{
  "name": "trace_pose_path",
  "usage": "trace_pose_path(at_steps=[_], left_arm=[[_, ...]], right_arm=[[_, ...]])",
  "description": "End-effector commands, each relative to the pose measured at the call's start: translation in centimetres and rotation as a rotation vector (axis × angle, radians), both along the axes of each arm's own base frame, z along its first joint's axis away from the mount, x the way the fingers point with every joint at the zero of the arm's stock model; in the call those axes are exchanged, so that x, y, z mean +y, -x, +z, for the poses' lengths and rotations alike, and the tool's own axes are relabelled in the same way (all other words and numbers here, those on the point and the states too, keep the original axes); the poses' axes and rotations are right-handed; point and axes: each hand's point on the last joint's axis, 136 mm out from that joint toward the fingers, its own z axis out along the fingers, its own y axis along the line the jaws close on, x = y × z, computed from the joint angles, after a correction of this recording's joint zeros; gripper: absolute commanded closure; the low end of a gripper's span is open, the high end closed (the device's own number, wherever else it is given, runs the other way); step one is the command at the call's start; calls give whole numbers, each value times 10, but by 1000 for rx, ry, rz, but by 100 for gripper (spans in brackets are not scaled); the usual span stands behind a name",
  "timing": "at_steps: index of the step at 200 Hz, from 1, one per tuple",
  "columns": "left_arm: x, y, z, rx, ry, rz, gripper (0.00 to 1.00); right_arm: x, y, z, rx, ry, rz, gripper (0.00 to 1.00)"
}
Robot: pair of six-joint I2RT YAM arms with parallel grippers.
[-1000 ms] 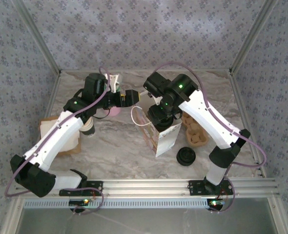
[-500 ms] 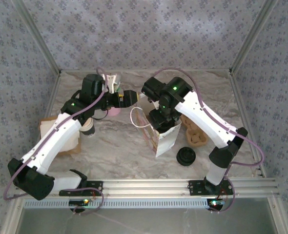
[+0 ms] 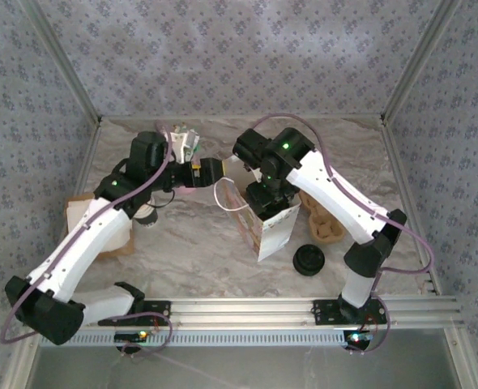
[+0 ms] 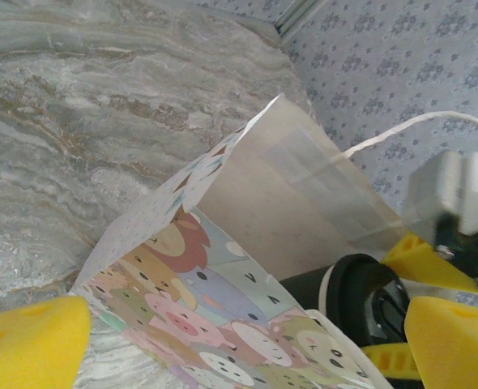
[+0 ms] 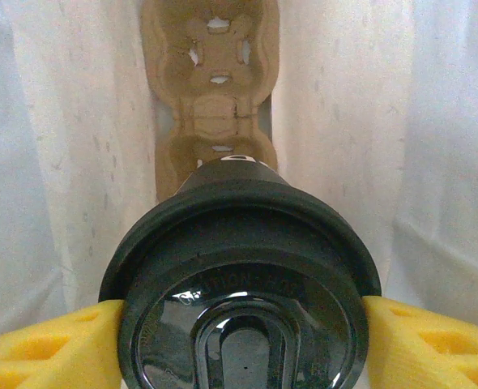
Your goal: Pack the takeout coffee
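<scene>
- Right claw is clamped on the takeout coffee, with its yellow pads pressing in from either side against the rim of the black lid. The cup body is partly hidden under that lid.
- The coffee hangs inside the paper bag, white walls close on both sides. The pulp carrier lies on the bag's floor below and ahead of it. By my reading, the cup is not seated yet.
- The step in hand is the descent. It should go straight down and slowly, with the cup's base lined up over one of the carrier's wells rather than a ridge between them.
- The grip is on the lid, so that's the risk. If the base snags or lands crooked, the lid could pop loose, so no sideways push once the cup touches.
- The pads should stay centred between the walls, because dragging the paper could fold the bag's mouth inward.
- The pads should let go only once the carrier bears the cup, then rise straight out.
- Left claw is spread wide and holds nothing, just beside the bag's printed side. It could usefully brace that wall so the bag doesn't tip.
- The white handle loop droops towards the left claw and is best left alone.
- Out on the desk, another black-lidded cup sits near the bag's foot, so the bag must not slide that way.
</scene>
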Motion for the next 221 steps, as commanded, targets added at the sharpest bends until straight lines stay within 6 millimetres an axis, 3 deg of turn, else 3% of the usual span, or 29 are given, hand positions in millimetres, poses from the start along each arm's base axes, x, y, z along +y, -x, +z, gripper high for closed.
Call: trace_pose_path(at_steps=[1,83,221], left_arm=[[10,9,10,-21,13,21,0],[21,21,7,-29,-8,37,0],[22,21,1,-22,-18,39,1]], right_arm=[[-32,28,-8,137,152,-18,28],[-25,27,-25,180,160,-2,28],[-16,23,-45,216,156,11,28]])
